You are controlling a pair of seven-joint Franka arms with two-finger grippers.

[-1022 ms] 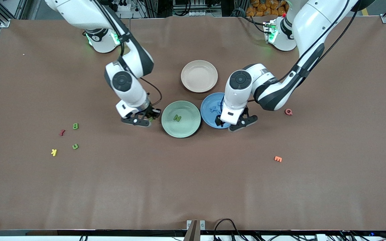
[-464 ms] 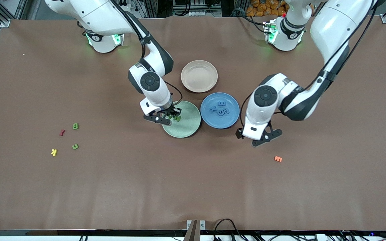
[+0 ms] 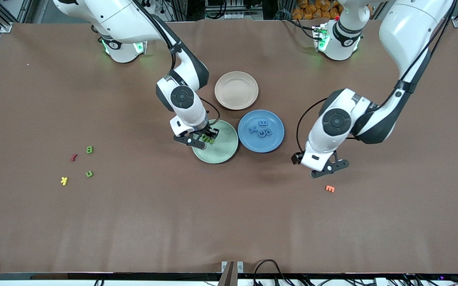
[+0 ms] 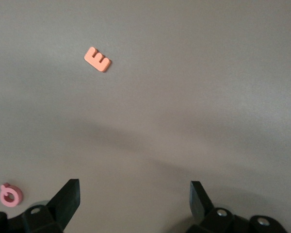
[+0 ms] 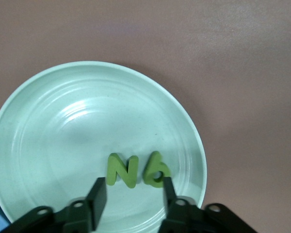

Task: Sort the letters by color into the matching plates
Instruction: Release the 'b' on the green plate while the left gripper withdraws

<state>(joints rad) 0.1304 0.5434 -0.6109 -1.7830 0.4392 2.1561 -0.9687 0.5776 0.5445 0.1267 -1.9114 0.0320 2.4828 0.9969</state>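
The mint green plate holds a green N and a second green letter lying side by side. My right gripper hangs just over them, open, its fingers astride the pair; it also shows in the right wrist view. The blue plate holds several blue letters. Two green letters, a B and a u, lie on the table toward the right arm's end. My left gripper is open and empty over bare table, also shown in the left wrist view.
A beige-pink plate stands farther from the camera than the two plates. An orange E lies near the left gripper, with a pink letter beside it. A red letter and a yellow Y lie by the loose green letters.
My right gripper carried a green letter over the green plate and let it go beside the N. My left gripper moved off the blue plate toward the orange E.
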